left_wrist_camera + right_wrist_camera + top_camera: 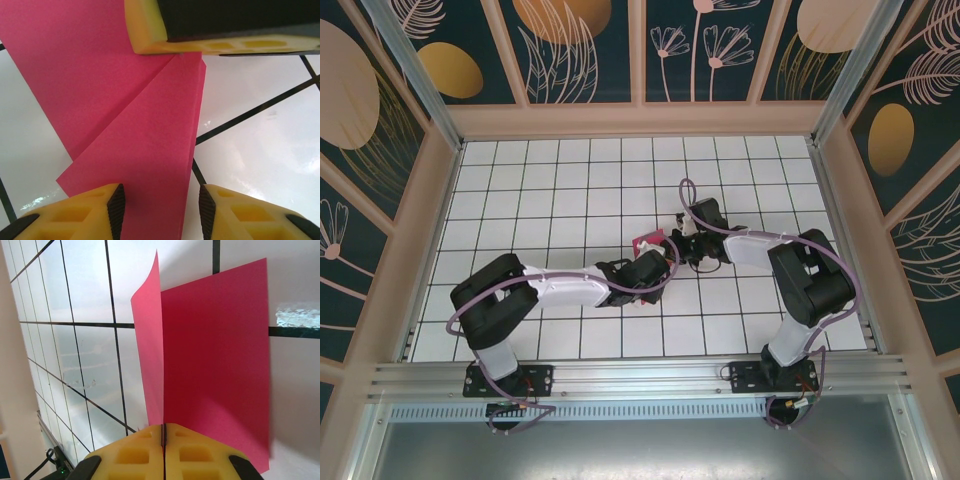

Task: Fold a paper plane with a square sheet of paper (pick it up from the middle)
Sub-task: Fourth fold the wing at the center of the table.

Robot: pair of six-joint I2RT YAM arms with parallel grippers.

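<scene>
**Right gripper pinches the pink paper, left gripper spread around it**

From above, the two arms meet near the middle of the white tiled bench [560, 180]. The pink paper [648, 241] shows as a small patch between them, just left of centre in the frame. The left gripper [658, 262] reaches in from the lower left and the right gripper [676, 246] from the right. At this size the overhead picture does not show how either pair of fingers stands.

In the right wrist view, the right gripper [164, 432] sits at the bottom centre with its two yellow fingers pressed together. The edge of the paper [215, 355] is pinched in the seam between them. From that pinch the paper rises in two flaps. The broad one fills the centre and right of the frame, and the narrow one curls off to the left, seen almost edge-on.

In the left wrist view, the left gripper [160, 205] is spread, one yellow finger at the lower left and one at the lower right. The paper [145, 140] runs down between them, and a diagonal fold line crosses it towards the top centre. There a yellow finger [150, 30] of the other gripper lies against the paper's upper edge. The tiled bench [260, 150] lies behind.
</scene>
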